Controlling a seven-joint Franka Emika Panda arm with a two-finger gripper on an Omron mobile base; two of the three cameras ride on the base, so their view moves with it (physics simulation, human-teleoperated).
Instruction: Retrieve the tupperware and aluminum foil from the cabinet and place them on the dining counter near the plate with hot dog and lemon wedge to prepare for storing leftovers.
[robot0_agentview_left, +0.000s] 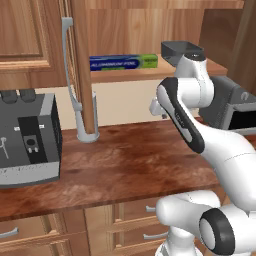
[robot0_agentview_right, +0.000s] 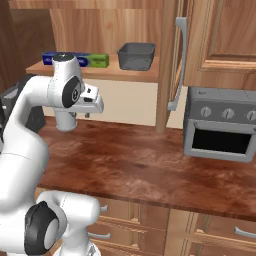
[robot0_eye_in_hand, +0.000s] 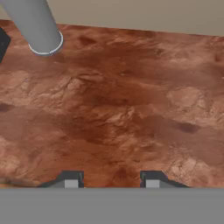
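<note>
- Reddish-brown wood-grain surface (robot0_agentview_left: 130, 160) lies under the tool (robot0_eye_in_hand: 112, 180), whose jaws stand apart, holding nothing.
- Tupperware (robot0_agentview_right: 136, 55) and aluminum foil (robot0_agentview_left: 123, 62) sit on the cabinet (robot0_agentview_right: 100, 72) shelf.
- Risk: reaching up, the arm could clip the shelf edge or door handle (robot0_agentview_right: 179, 65).

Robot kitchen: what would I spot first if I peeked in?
The big white arm bending over the reddish-brown counter. Behind it the cabinet stands open, with a blue foil box and a grey tub on its shelf. The tool points down at bare counter, holding nothing.
</note>
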